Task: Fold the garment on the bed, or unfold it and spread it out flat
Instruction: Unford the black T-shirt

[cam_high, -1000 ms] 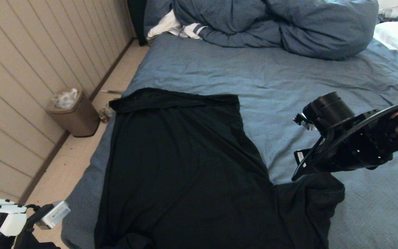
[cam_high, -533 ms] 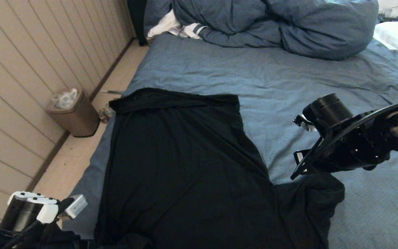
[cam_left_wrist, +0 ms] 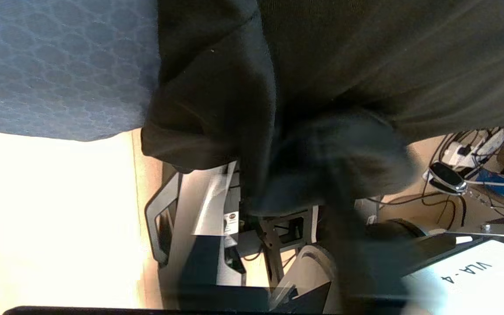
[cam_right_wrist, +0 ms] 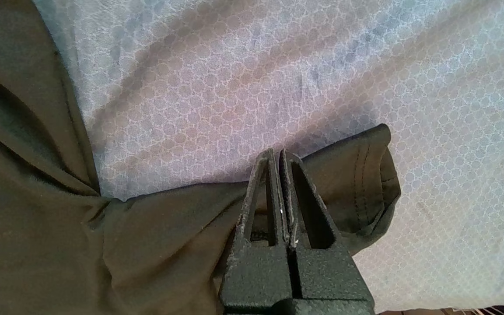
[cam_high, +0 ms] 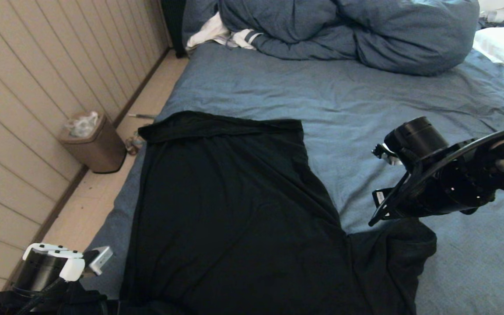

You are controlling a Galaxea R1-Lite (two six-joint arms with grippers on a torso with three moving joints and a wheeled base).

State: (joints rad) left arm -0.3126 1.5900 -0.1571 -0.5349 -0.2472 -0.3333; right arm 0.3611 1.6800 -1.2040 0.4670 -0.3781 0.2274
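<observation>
Black garment (cam_high: 230, 210) lies mostly flat on bed (cam_high: 409, 109), near-left side. Right gripper (cam_right_wrist: 280, 153) over right sleeve, fingers pressed together, empty. Left gripper (cam_high: 96, 260) at near-left hem, fingers can't tell. Tip: grab both near corners, pull evenly, no bunching.

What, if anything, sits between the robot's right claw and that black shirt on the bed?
Nothing visible. The right end effector, its fingers shut, hangs directly over the garment's sleeve, with only open air between them. The duvet lies bunched at the far end of the bed, well clear.
</observation>
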